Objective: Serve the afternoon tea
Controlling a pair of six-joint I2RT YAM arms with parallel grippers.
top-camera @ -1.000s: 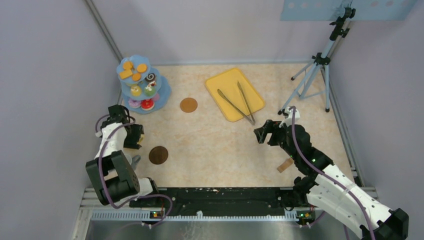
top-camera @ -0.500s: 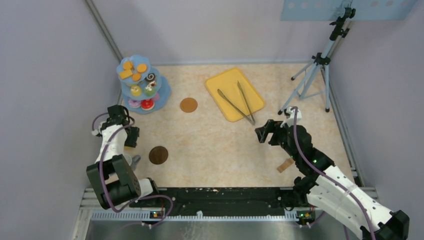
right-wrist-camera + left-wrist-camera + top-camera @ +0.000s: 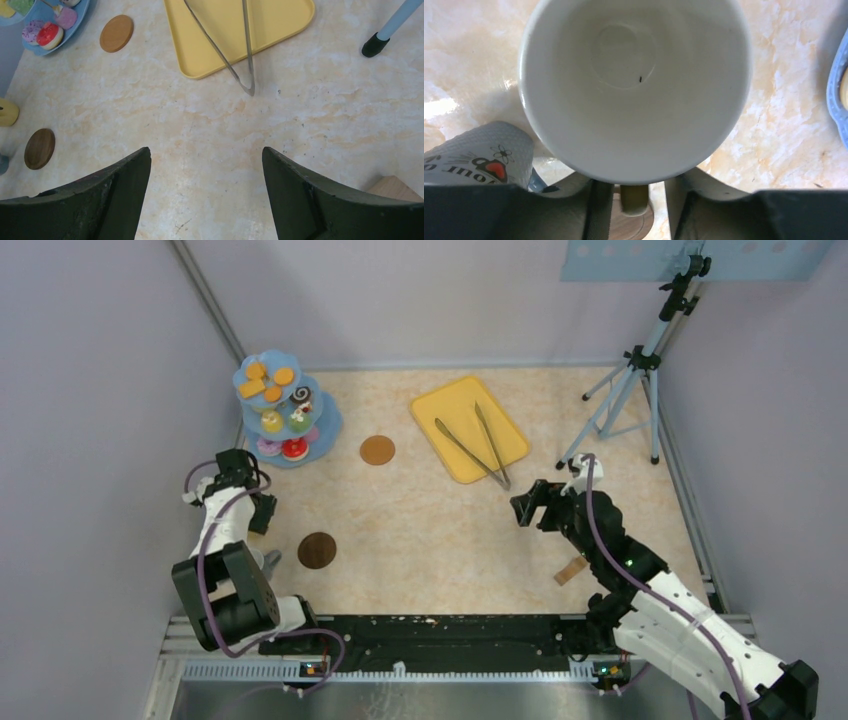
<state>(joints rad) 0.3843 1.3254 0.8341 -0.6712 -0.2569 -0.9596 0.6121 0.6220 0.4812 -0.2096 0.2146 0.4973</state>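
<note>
The yellow mug [image 3: 634, 85], white inside, fills the left wrist view, and its yellow handle [image 3: 634, 200] lies between the fingers. My left gripper [image 3: 634, 192] [image 3: 258, 512] is closing. Its jaws stand either side of the handle with a small gap on each side. The grey-white mug [image 3: 479, 155] [image 3: 268, 560] stands beside it. A dark brown coaster [image 3: 317, 550] [image 3: 40, 148] lies to the right, and a lighter coaster [image 3: 377, 450] [image 3: 116, 33] lies further back. Toy cakes and orange biscuits sit on the blue tiered stand [image 3: 285, 410]. My right gripper [image 3: 527, 508] [image 3: 206, 190] is open and empty above bare table.
A yellow tray [image 3: 468, 428] holds metal tongs [image 3: 480, 450] at the back centre. A tripod [image 3: 630, 390] stands at the back right. A small wooden block [image 3: 571, 570] lies near the right arm. Walls close in on the left, back and right.
My left gripper has shifted slightly to the left, near the wall. The right arm has barely moved.
</note>
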